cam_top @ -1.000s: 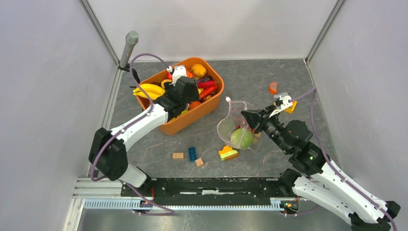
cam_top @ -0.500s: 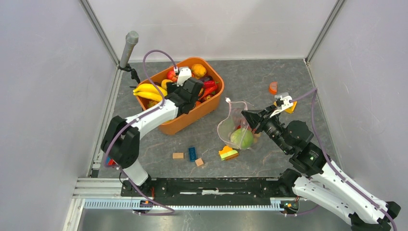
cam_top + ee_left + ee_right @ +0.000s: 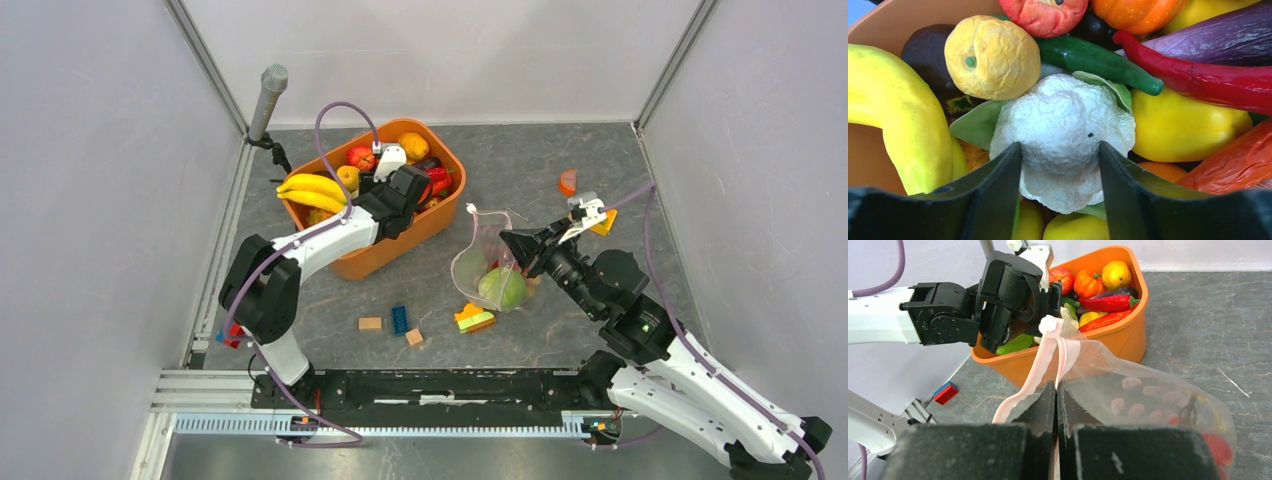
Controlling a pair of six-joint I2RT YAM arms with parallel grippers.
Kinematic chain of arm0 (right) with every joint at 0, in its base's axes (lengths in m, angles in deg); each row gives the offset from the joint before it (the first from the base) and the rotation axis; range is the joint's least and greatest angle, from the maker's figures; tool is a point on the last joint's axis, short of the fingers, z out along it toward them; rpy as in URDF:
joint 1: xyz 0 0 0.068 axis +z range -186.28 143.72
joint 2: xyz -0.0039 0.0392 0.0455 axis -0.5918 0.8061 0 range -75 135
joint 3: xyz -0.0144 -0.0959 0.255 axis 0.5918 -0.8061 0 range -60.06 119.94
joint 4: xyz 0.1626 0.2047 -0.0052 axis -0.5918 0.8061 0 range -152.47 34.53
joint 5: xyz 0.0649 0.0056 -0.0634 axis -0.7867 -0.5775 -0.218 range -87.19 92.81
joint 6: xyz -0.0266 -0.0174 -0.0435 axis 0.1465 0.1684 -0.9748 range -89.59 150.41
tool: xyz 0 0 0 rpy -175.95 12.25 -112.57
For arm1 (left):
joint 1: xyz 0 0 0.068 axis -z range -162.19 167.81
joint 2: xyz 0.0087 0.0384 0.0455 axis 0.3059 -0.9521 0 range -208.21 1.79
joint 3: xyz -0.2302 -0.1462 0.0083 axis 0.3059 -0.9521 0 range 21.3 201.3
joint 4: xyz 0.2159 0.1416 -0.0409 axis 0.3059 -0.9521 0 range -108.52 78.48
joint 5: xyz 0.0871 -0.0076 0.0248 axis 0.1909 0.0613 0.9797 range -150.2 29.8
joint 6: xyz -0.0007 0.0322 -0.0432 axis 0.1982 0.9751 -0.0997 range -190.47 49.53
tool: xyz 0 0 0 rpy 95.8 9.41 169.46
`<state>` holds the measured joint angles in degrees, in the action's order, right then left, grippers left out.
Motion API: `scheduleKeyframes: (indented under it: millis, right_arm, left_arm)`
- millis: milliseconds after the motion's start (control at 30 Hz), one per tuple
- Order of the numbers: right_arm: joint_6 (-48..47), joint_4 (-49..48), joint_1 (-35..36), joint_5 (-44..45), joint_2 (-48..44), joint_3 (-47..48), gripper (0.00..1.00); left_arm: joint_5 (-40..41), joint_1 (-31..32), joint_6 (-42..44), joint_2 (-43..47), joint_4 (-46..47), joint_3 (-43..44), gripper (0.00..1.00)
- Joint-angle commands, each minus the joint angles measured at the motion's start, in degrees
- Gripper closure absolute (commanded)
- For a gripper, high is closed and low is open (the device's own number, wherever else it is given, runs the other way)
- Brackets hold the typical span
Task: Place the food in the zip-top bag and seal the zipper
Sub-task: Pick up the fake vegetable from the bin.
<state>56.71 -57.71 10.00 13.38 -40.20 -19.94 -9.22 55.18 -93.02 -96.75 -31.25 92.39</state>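
My left gripper [image 3: 405, 190] is down in the orange tub [image 3: 443, 213], its jaws closing on both sides of the white cauliflower [image 3: 1063, 125], which lies among bananas [image 3: 893, 115], a lemon, peppers and other food. In the left wrist view the gripper [image 3: 1060, 150] has one finger on each flank of it. My right gripper [image 3: 508, 240] is shut on the pink zipper strip [image 3: 1040, 362] of the clear zip-top bag [image 3: 478, 255] and holds its mouth up. The white slider [image 3: 1048, 324] sits at the strip's far end. A green cabbage [image 3: 502, 287] lies inside the bag.
Small building blocks [image 3: 400, 320] lie on the table in front of the tub, and a stacked one [image 3: 474, 318] lies by the bag. An orange half-disc [image 3: 568, 182] lies at the back right. A grey post [image 3: 267, 100] stands at the back left corner. Walls close three sides.
My left arm has swung right and deeper over the tub, and its gripper has come down onto the cauliflower. The right arm and the bag have stayed still.
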Motion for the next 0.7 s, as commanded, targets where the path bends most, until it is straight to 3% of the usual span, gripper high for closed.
scheduleKeyframes:
  millis: [0, 300, 367, 667]
  right_arm:
    - [0.3, -2.3, 0.2, 0.4, -0.8, 0.0, 1.00]
    - [0.3, -2.0, 0.2, 0.6, -0.8, 0.2, 1.00]
    - [0.2, -1.9, 0.2, 0.8, -0.8, 0.4, 1.00]
    - [0.2, -1.6, 0.2, 1.2, -1.1, 0.4, 1.00]
  left_arm:
    - [-0.3, -0.3, -0.5, -0.8, -1.2, -0.4, 0.47]
    - [-1.6, -0.3, 0.6, 1.8, -1.1, -1.0, 0.93]
    - [-2.4, -0.3, 1.0, 3.2, -1.1, -1.1, 0.98]
    - [-10.6, 1.3, 3.5, 11.6, -1.2, -0.3, 0.98]
